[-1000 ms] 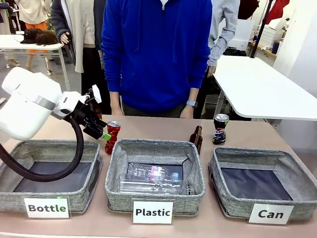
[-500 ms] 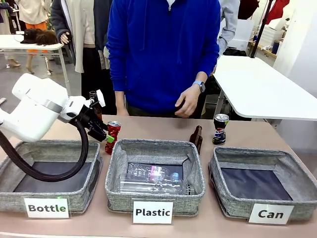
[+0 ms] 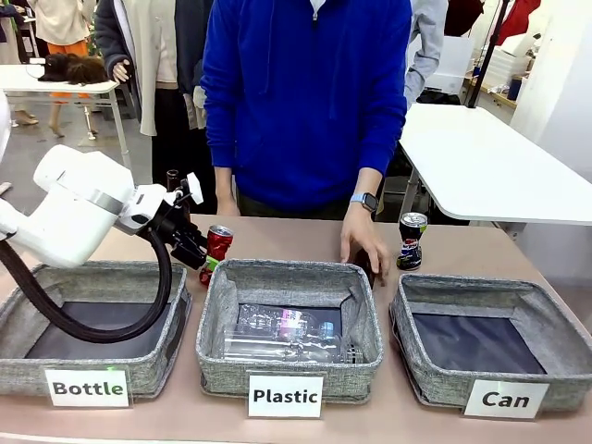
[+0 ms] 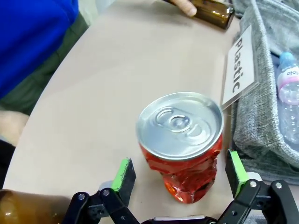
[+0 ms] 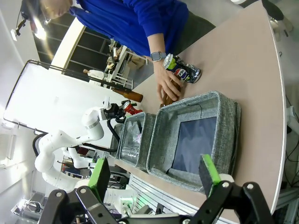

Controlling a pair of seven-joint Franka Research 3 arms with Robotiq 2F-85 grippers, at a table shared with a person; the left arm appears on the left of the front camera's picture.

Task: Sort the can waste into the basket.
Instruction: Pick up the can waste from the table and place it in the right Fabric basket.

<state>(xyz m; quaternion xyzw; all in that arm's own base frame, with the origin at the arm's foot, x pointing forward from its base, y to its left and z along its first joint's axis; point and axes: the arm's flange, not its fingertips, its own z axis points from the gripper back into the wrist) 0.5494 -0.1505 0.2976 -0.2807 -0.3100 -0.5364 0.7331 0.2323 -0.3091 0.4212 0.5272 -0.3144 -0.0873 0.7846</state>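
L arm low over the table, left gripper (image 3: 198, 253) at the red can (image 3: 217, 248), which stands upright-ish, crushed at the waist, just off the 10 o'clock corner of the Plastic basket (image 3: 220, 356). Wrist view: jaws spread wide, green pads (image 4: 124, 173) flanking the can (image 4: 180, 135) at 9 and 3 o'clock, a gap showing on both sides, so nothing gripped yet. Step in hand, by my read: lining up the grab on can no. 1. Next move calls for closing squarely on the dented body – it's lumpy and may twist or slip – then a lift and a long carry toward 3 o'clock, clearing the Plastic basket's rim, to the Can basket (image 3: 555, 326), which sits at the far 3 o'clock end of the row w/ a bare dark bottom. Second can, the dark can (image 3: 411, 240), stands just past that basket's 11 o'clock corner. Person's hand (image 3: 363, 245) rests on the table betw. the two cans, on a brown bottle (image 4: 212, 8) – the carry path passes close, a risk. Right gripper (image 5: 155, 171) hangs released, jaws apart, holding nothing.
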